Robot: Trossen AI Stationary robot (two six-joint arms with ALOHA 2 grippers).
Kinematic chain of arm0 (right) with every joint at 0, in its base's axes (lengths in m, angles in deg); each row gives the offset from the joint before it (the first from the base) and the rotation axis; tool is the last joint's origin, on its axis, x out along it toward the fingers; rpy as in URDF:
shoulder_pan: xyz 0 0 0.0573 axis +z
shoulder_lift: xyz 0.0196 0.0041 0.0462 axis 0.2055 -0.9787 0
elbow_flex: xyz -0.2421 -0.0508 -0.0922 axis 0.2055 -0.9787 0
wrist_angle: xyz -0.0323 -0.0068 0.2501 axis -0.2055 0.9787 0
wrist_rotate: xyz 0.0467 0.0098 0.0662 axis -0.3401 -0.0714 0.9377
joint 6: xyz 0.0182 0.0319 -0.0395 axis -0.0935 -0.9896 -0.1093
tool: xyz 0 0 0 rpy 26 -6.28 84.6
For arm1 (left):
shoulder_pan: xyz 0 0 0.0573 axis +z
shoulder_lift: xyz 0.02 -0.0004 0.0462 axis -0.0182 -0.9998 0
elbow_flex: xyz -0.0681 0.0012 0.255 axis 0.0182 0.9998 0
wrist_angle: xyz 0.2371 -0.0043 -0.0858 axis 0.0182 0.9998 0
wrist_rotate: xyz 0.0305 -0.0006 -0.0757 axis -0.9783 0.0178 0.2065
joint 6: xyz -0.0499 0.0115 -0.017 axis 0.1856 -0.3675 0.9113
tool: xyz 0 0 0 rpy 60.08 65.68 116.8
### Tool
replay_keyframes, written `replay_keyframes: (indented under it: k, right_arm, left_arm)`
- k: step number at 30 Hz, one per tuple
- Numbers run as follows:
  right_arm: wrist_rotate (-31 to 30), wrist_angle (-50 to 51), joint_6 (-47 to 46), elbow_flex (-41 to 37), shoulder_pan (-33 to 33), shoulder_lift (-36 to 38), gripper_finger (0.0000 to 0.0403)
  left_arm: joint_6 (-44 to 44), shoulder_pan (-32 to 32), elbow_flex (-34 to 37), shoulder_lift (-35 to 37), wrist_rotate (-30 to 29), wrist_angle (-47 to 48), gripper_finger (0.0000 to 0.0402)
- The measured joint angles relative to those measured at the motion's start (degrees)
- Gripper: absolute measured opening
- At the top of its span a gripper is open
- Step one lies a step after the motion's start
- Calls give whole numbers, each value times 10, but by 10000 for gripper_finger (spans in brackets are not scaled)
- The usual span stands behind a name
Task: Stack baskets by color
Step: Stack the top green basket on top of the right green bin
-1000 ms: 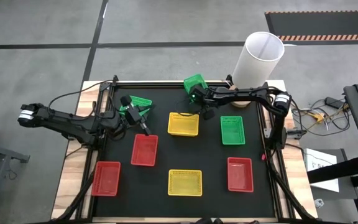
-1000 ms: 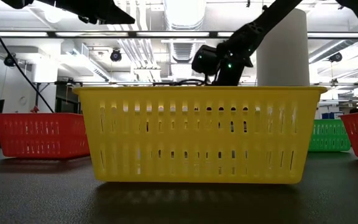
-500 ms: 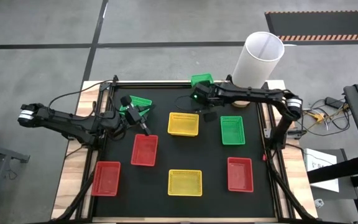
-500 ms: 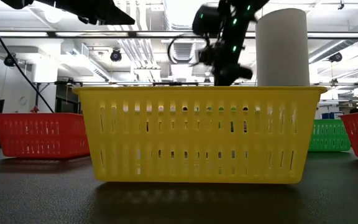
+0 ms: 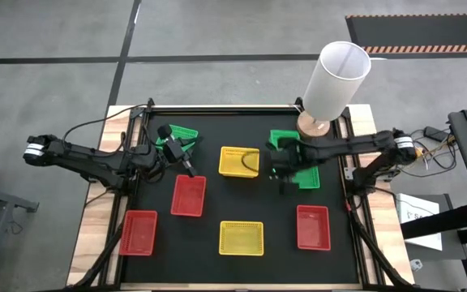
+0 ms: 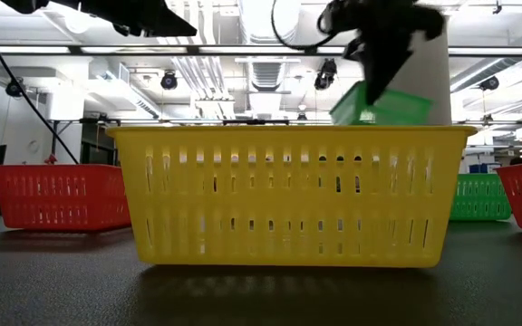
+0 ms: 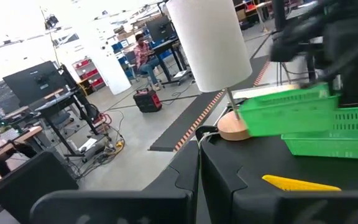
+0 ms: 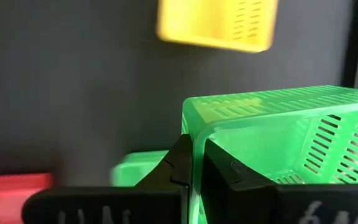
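1. The right gripper, right of centre in the high view, is clamped tight on the rim of a small green plastic mesh basket and holds it in the air; the right wrist view shows both fingers pinching its wall.
2. The relation that matters: a second green mesh basket rests on the black mat just beside and below the carried one, toward the right edge of the frame. The two overlap from above, so I judge a short shift right and then down is what remains.
3. The resting basket's long axis runs top to bottom of the frame; the carried one looks tilted, though I cannot tell how much.
4. The right arm is clearly nearer.
5. The left gripper, upper left of the mat, is closed by a third green basket; whether it grips it is unclear.
6. Every basket in view looks empty.
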State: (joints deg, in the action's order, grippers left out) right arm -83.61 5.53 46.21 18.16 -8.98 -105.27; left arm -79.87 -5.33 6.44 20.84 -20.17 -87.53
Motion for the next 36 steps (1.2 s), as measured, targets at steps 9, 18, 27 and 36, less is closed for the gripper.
replay_keyframes:
  k: [9, 18, 27, 36]
  right_arm:
    - [-1, 15, -132, -85, 96, 70, 8]
    - [-1, 9, -112, -177, 91, 108, 8]
    - [-1, -49, -84, -244, 82, 109, 8]
    - [-2, -58, -84, -253, 82, 108, 10]
  left_arm:
    - [2, 0, 0, 0, 37, -6, 0]
    - [15, 0, 6, 0, 38, -14, 0]
    - [12, 0, 7, 0, 39, -27, 0]
    - [11, 0, 9, 0, 39, -27, 0]
